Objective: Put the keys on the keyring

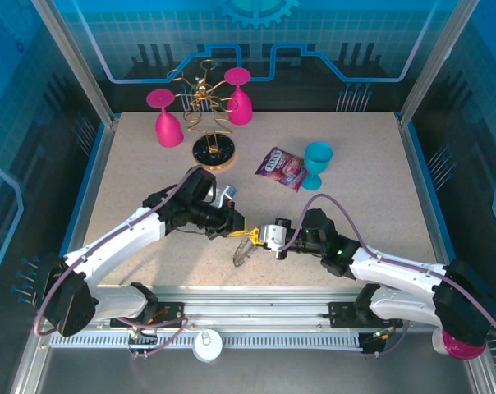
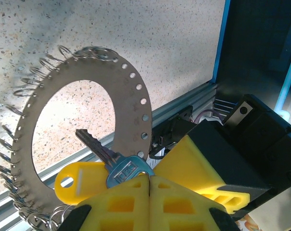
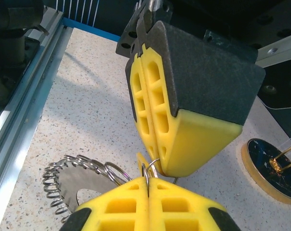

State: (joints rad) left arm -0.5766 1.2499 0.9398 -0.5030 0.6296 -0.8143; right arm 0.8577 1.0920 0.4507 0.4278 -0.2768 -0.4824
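fig. my left gripper (image 2: 149,180) was clamped on the key (image 2: 112,161); my right gripper (image 3: 146,182) pinched a rim loop of the keyring (image 2: 128,101), which hung tilted between them over the table (image 1: 355,213) near its front edge.

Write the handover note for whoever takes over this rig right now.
Left gripper: jaws shut on the head of the key; its blade lies across the hole of the ring.
Right gripper: jaws shut on a wire loop at the ring's rim, tip to tip with the left.
Done: key and ring are both in hand and meet near the table's front edge.
Left: I cannot tell whether the key is threaded on a loop. Check, finish threading, then release.
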